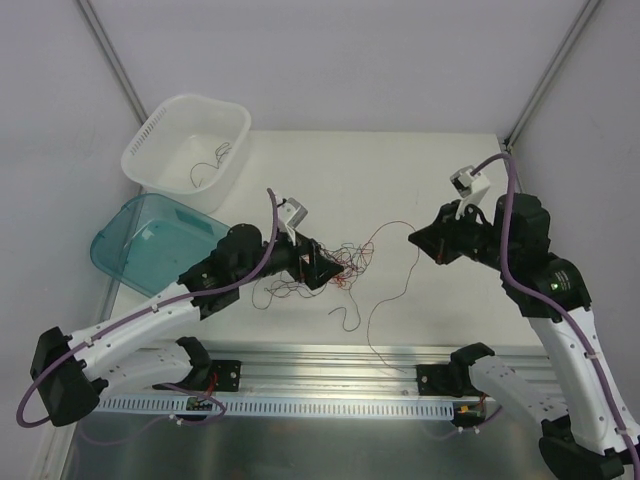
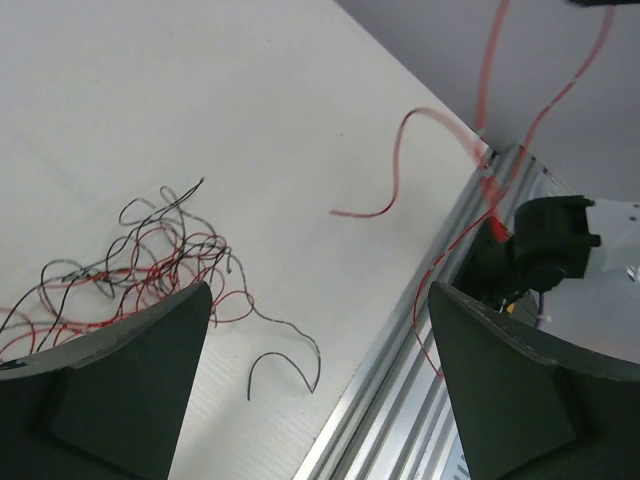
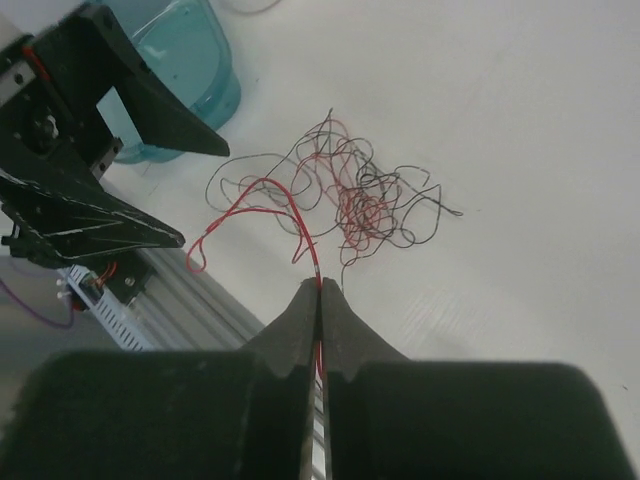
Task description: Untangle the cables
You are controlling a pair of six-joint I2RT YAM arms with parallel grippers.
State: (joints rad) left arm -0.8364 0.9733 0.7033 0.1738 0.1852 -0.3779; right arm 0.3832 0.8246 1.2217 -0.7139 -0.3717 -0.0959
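Cables (image 1: 338,262): a loose heap of hair-thin wires, red and dark grey, all curls and crossings. It lies at the table's middle, toward the near edge.
Handling: judged almost weightless, limp, and springy in its curl. Strands catch on one another, and a hard pull would likely tighten the knot or kink a wire.
Where to hold: judged best at a free end or an outer loop that stands clear of the heap, not at the dense core.
Red strand (image 3: 308,250): one long wire that leads out of the heap toward the table's right half.
Right claw (image 3: 320,288): pinched closed on the red strand, raised over the table's right half.
Left claw (image 2: 320,295): spread wide with nothing between the fingers, raised over the heap's left side at the table's middle.
Stray end (image 2: 285,362): a short dark hook of wire, still joined to the heap, near the table's near edge.
Table (image 1: 420,170): white, matte, faintly ribbed.
Rail (image 1: 330,360): slotted aluminium along the table's near edge.
Basket (image 1: 190,98): white perforated plastic at the table's far left corner, with a few thin strands inside.
Tub (image 1: 130,250): translucent teal plastic with rounded corners, at the table's left edge.
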